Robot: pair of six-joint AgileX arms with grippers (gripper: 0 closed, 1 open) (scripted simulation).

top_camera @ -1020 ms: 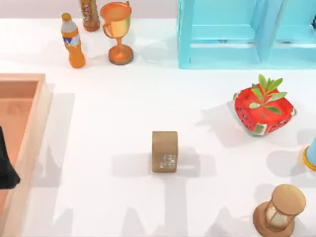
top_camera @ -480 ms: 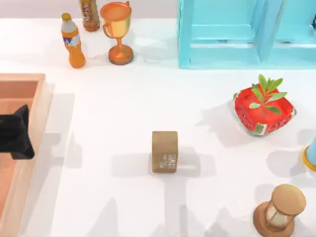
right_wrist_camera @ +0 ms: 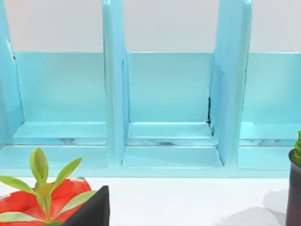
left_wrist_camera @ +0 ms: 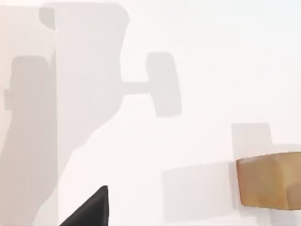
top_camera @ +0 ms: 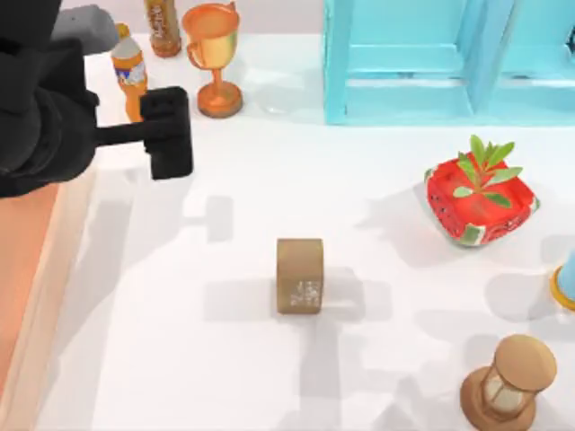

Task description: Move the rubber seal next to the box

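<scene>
The rubber seal (top_camera: 299, 276), a small tan-brown block with white markings, lies on the white table near the middle; in the left wrist view the rubber seal (left_wrist_camera: 268, 181) sits at the frame's edge. The box (top_camera: 56, 278), with light-wood walls and a reddish inside, runs along the left edge. My left gripper (top_camera: 168, 133) hovers high over the table by the box's far right corner, up and left of the seal and apart from it. My right gripper (right_wrist_camera: 195, 207) stands open with nothing in it, facing the turquoise shelf.
An orange bottle (top_camera: 131, 74), a second bottle (top_camera: 162, 27) and an orange trophy cup (top_camera: 214, 63) stand at the back left. The turquoise shelf unit (top_camera: 449, 63) fills the back right. A watermelon planter (top_camera: 479, 197) and a wooden hourglass (top_camera: 512, 377) stand at the right.
My left arm has risen from over the box and swung toward the back and right, so its gripper now hangs over the table near the orange bottle. The seal has not moved.
</scene>
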